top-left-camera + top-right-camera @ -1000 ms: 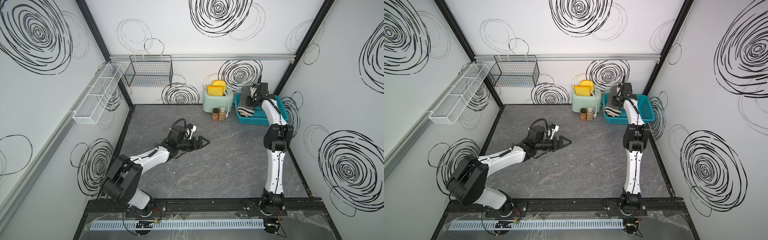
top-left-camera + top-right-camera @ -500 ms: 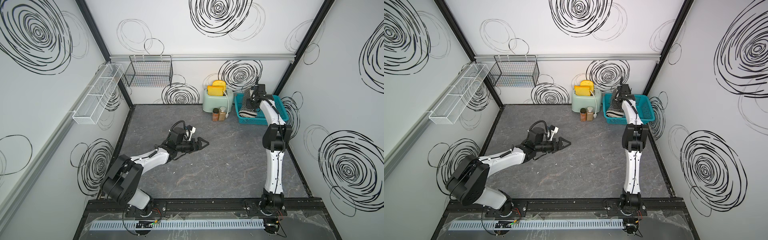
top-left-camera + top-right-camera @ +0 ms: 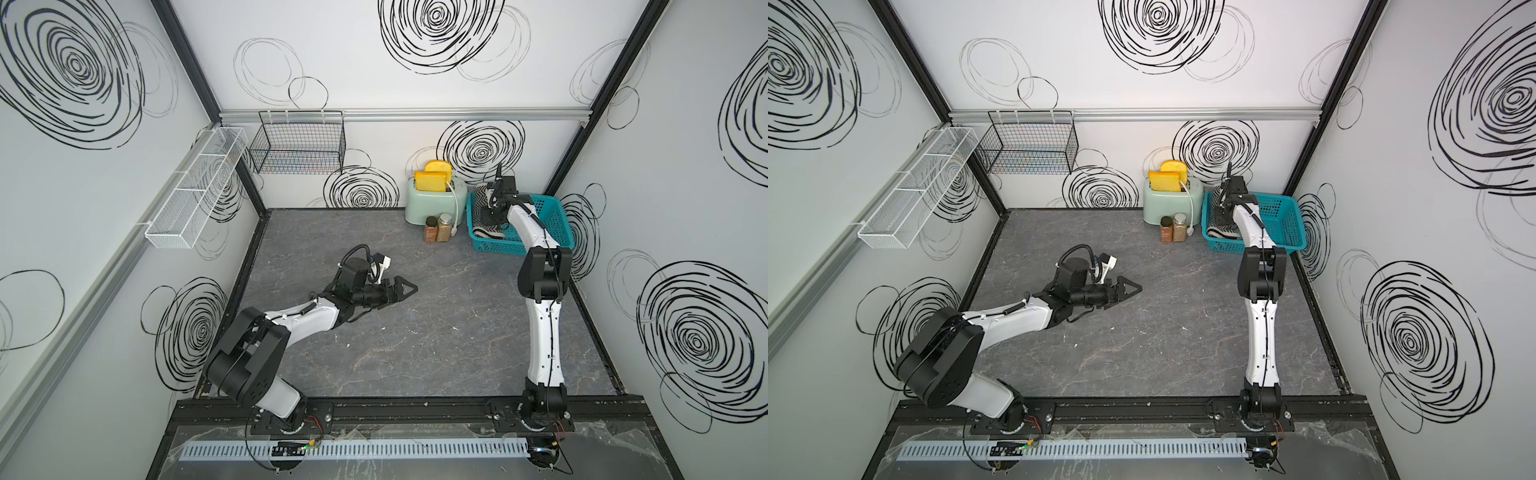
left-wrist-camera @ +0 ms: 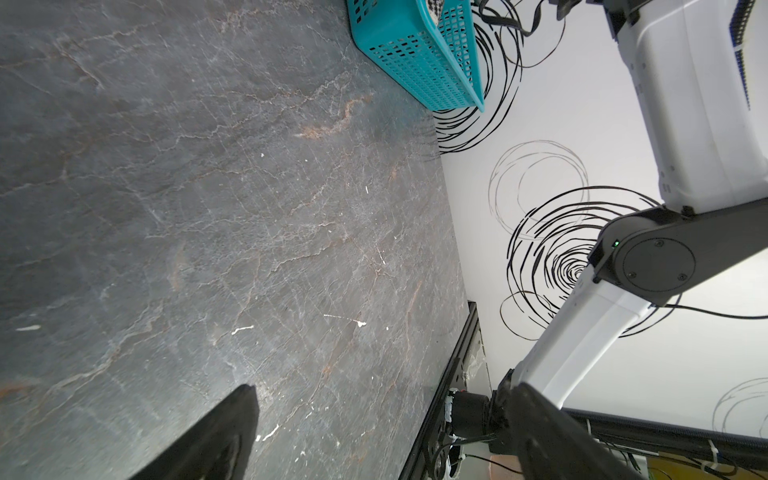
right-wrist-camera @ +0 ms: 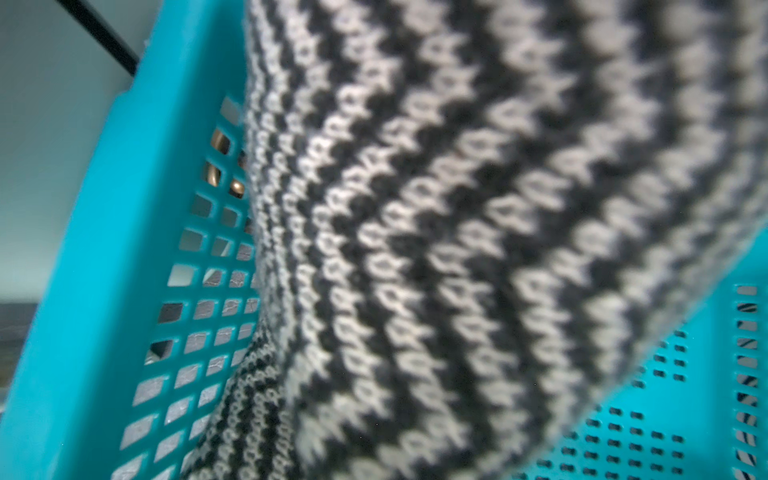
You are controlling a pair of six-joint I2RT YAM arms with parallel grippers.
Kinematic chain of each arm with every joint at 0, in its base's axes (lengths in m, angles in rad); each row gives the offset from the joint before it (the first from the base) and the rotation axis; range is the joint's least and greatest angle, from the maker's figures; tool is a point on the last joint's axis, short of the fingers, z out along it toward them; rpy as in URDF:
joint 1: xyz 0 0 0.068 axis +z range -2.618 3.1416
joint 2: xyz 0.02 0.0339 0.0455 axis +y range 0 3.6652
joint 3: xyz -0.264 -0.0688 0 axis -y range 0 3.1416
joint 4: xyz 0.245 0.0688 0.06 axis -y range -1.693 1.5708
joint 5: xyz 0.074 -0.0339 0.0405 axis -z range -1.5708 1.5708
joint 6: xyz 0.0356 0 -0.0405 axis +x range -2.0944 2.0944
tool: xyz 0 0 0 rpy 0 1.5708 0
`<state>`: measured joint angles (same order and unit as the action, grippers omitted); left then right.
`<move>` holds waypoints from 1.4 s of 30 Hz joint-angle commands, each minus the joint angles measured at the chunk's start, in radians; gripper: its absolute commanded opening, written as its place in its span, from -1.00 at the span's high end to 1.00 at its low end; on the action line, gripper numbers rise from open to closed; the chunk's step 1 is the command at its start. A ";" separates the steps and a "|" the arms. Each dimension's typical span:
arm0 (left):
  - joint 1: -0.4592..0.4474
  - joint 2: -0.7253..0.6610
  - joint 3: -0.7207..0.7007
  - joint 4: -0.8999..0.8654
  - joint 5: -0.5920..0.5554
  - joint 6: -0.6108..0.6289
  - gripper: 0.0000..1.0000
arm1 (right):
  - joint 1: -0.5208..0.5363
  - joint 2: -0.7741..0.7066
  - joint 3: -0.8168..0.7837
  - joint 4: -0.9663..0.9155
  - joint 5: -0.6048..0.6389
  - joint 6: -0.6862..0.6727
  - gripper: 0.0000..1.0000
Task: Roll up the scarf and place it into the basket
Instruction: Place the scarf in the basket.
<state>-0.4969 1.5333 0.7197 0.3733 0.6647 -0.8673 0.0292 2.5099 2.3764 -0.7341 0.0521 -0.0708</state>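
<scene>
While the right gripper reaches down into the basket, its fingers are pinched together on the scarf, which lies bundled inside the basket against one side wall. Well apart from the basket, the left gripper hovers low over the table, fingers spread wide.

Twin tabletop arms, white and black.
Left arm and right arm: white shell links, rounded black joint housings with small screws, thin black cables along the links; looped black cable at left wrist; left gripper black, triangular fingers.
</scene>
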 commanded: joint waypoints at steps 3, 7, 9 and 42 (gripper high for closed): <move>0.004 0.013 -0.012 0.071 0.008 -0.021 -0.96 | 0.009 0.056 -0.006 -0.074 -0.100 0.022 1.00; 0.004 0.017 -0.014 0.080 0.009 -0.026 -0.96 | -0.002 0.080 0.038 -0.106 -0.149 0.061 1.00; 0.004 0.018 -0.010 0.083 0.008 -0.027 -0.96 | -0.012 0.096 0.082 -0.135 -0.169 0.083 0.91; 0.176 -0.154 0.153 -0.321 -0.037 0.293 -0.95 | 0.018 -0.313 -0.218 0.017 -0.072 0.156 -0.98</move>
<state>-0.3382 1.4292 0.8246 0.1356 0.6544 -0.6777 0.0513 2.2688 2.2337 -0.7097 -0.0216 0.0616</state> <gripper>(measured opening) 0.978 0.990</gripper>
